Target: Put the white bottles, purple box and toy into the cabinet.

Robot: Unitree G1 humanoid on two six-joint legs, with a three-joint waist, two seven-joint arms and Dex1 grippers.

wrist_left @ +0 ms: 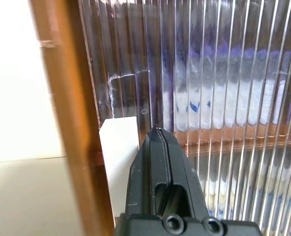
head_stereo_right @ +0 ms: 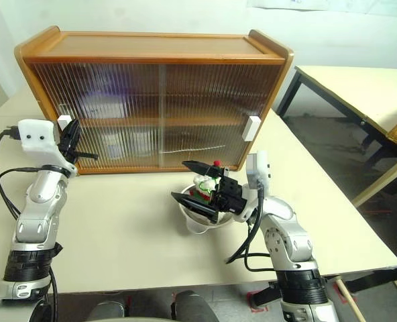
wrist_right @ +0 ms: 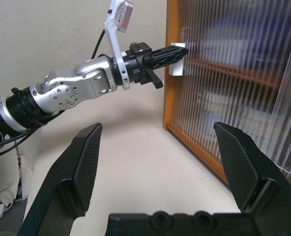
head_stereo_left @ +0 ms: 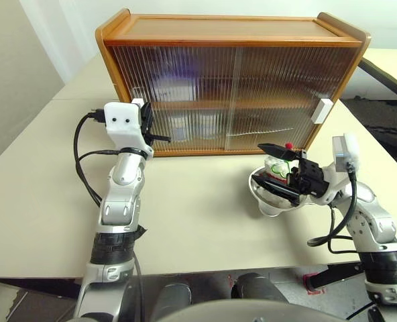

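Note:
The cabinet stands at the back of the table with both ribbed doors closed. My left gripper is shut, its fingertips right beside the white left handle against the door. Behind the ribbed doors are blurred white shapes with blue print and a purple smear on the upper shelf; I cannot make them out further. The toy sits in a white bowl in front of the cabinet's right half. My right gripper is open over the bowl, with nothing between its fingers in the right wrist view.
A second white handle sits at the cabinet's right end. Another table stands at the right across a gap of floor. Bare tabletop lies between my two arms.

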